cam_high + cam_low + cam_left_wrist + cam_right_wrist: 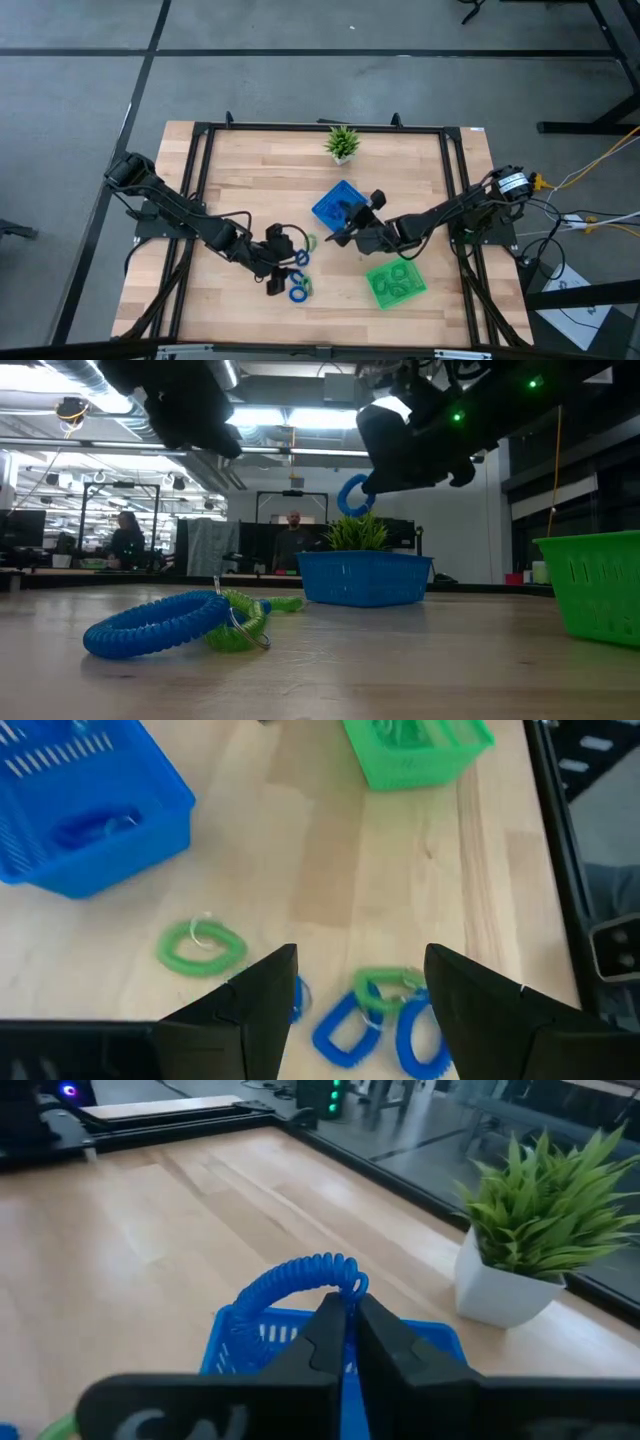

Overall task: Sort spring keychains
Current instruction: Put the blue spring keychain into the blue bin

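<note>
Right gripper (345,1315) pinched on a blue keychain (300,1280), hanging over the blue tray (240,1340), presumably to drop it with its own colour. Left gripper (360,980) half open above the loose keychains (375,1010) on the table (300,840), likely choosing next.
</note>
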Motion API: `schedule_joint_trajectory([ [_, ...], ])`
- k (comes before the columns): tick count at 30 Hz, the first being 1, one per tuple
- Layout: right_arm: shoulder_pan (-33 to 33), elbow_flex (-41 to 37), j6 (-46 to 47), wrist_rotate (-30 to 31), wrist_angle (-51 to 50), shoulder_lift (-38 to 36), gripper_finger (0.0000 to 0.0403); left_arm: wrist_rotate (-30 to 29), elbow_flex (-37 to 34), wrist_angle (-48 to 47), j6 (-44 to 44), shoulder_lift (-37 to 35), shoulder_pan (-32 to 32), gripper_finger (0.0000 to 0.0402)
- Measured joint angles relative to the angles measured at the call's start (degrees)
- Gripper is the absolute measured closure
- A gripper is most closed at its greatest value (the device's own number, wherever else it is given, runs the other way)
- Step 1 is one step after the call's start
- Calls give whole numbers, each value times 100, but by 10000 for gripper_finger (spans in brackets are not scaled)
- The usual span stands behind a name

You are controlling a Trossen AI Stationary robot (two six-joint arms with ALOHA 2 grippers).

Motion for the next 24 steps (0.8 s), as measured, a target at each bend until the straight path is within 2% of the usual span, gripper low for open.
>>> schedule_joint_trajectory([
  [6,-221,0,-13,-203,-29,0,373,93,0,-101,-13,0,0,187],
  [12,-535,0,-11,-950,-93,0,344,92,0,-115,-12,0,0,187],
  [20,-810,0,80,-1547,-223,0,282,76,0,-120,-28,0,0,187],
  [24,-846,0,535,-1912,-232,0,246,57,0,-228,-30,0,0,187],
])
